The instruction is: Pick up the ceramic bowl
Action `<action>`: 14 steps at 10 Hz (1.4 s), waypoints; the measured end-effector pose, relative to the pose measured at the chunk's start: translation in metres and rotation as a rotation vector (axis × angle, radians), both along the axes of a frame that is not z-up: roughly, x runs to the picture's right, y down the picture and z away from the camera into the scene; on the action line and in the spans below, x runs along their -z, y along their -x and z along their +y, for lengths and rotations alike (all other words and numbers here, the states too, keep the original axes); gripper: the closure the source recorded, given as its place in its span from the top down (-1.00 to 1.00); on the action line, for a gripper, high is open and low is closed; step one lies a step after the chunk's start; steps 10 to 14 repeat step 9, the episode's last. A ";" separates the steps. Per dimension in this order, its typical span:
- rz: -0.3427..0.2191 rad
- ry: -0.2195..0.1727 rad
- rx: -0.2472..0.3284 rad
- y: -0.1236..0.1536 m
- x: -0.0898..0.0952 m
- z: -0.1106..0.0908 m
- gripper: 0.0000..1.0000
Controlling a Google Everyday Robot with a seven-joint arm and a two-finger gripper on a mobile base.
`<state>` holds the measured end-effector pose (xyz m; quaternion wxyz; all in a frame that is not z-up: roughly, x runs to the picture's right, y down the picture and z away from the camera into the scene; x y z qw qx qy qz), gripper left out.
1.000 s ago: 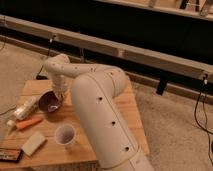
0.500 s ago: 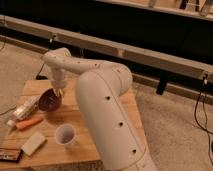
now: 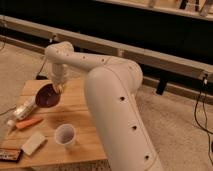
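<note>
The ceramic bowl is dark maroon and glossy. It hangs tilted at the left side of the wooden table, its inside turned toward the camera. My gripper is at the bowl's right rim, at the end of the white arm that reaches in from the lower right. The gripper is shut on the rim and holds the bowl well above the table top.
A white cup stands near the table's front. An orange carrot-like piece, a white bottle, a pale block and a dark bar lie at the front left. A dark wall with rail and cables runs behind.
The bowl has tipped up and risen from the table with the gripper on its rim. The arm has risen.
</note>
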<state>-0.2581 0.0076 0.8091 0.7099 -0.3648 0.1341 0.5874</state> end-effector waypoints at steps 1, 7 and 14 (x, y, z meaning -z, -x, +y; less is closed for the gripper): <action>-0.007 -0.025 0.024 0.000 0.014 -0.006 -1.00; -0.007 -0.027 0.027 0.000 0.016 -0.006 -1.00; -0.008 -0.027 0.027 0.000 0.016 -0.006 -1.00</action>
